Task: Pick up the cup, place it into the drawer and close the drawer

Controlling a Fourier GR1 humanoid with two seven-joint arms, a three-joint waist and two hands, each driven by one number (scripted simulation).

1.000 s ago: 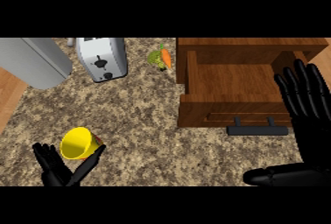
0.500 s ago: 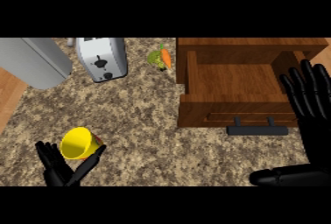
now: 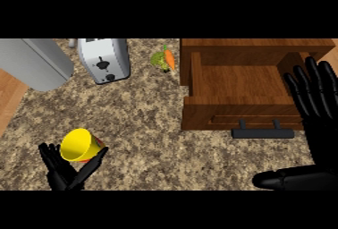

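The cup (image 3: pixel 79 145) sits at 8 o'clock, with the left hand (image 3: pixel 63 173) just below it, fingers spread straight to either side and not yet closed. Best to curl round the wall before lifting, then carry toward 2 o'clock, where the drawer (image 3: pixel 241 85) stands open. The right hand (image 3: pixel 315 100) rests flat-fingered at 3 o'clock, by the drawer's right edge.

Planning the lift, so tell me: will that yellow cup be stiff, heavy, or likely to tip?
The yellow cup looks rigid and probably light: small, thin-walled, seemingly empty. Its smooth round side may slip or roll against the left hand.
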